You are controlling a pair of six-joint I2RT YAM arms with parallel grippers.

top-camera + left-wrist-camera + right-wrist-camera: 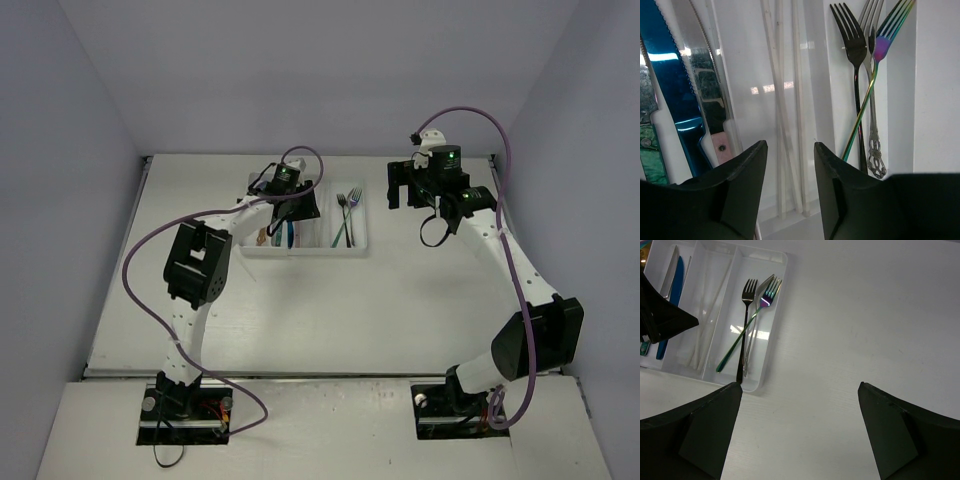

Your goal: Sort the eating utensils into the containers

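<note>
The left gripper hangs low over the white tray. Its fingers stand a narrow gap apart, with nothing between them. Seen through that gap, the thin pale sticks lie lengthwise in one compartment. In the compartment to one side of them lie a blue knife and a silver knife with a serrated edge. The compartment on the other side holds three forks. The black fork and the silver fork with an ornate handle lie roughly along it. The iridescent fork lies slanted across both.

The right gripper is spread wide and carries nothing. It hovers over bare tabletop beside the tray's fork end, toward the far right corner of the counter.

In the top view the tray sits close to the far edge of the counter, a little left of its middle, with its compartments running from far to near. The left arm covers much of the tray's left half, so the contents of the outermost left compartment cannot be made out.
</note>
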